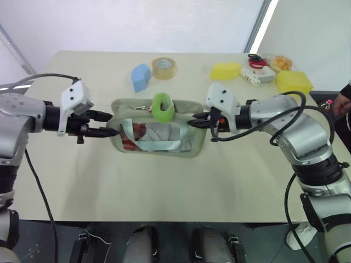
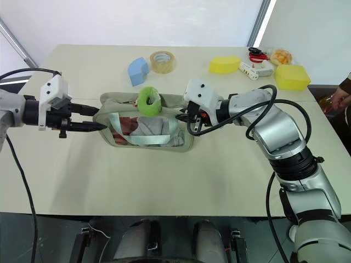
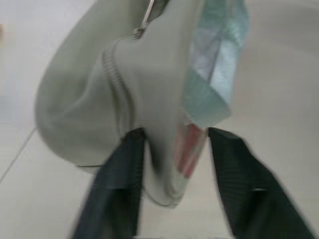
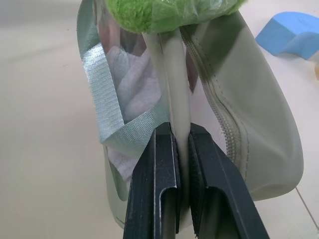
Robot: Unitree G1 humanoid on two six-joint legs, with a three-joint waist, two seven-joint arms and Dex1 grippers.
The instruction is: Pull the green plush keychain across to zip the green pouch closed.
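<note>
The right gripper (image 4: 182,174) was clamped on the green pouch (image 1: 159,134) at its end seam — an anchor, seemingly, against the pull. The left gripper (image 3: 172,164) was seen with fingers parted astride the opposite end, nothing yet pinched. The green plush keychain (image 1: 162,107) was perched mid-zipper. The pouch was stood mid-table (image 1: 164,186); bare surface was left in front — clutter well behind.

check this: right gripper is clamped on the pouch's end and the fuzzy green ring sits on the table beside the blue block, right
Not quite. The right gripper is clamped on the pouch, but the green ring sits on top of the pouch, apart from the blue block. The left eye view shows it.
</note>
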